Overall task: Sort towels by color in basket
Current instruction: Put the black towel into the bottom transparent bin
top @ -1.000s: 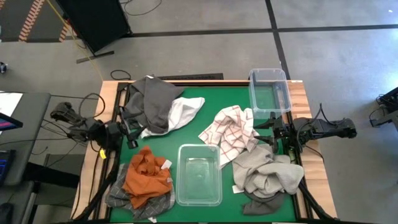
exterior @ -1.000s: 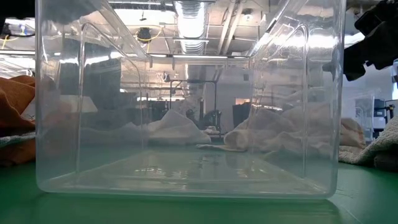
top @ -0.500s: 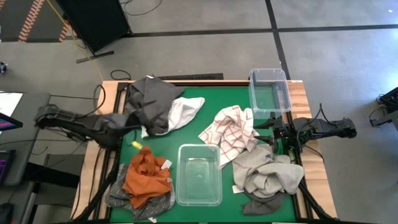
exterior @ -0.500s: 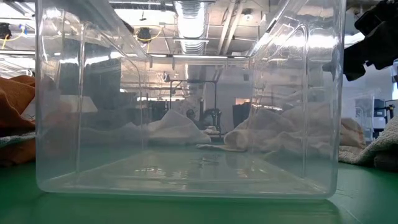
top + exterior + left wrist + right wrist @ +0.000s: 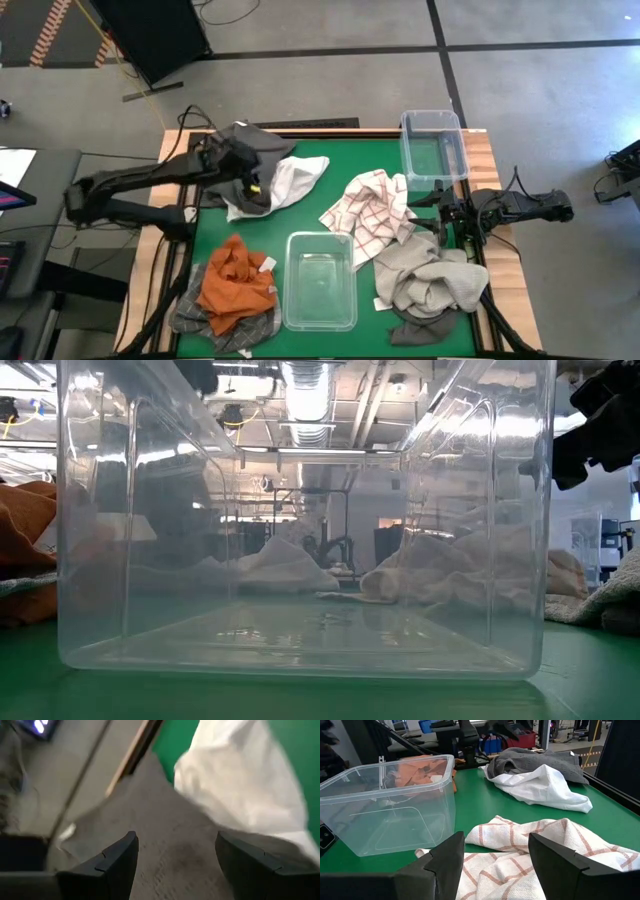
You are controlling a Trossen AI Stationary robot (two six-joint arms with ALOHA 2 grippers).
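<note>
Over the dark grey towel (image 5: 245,160) at the table's far left corner, I see my left gripper (image 5: 252,183) spread and empty; the right gripper (image 5: 440,213) waits spread beside the checked towel (image 5: 375,210).

Overhead looks straight down; low view peers level through the clear bin (image 5: 300,560).

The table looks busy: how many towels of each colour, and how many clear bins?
Dark grey towels: 2
White towels: 1
Red-checked towels: 1
Rust orange towels: 1
Heathered grey towels: 1
Beige-grey towels: 1
Clear bins: 2
Total: 9
</note>
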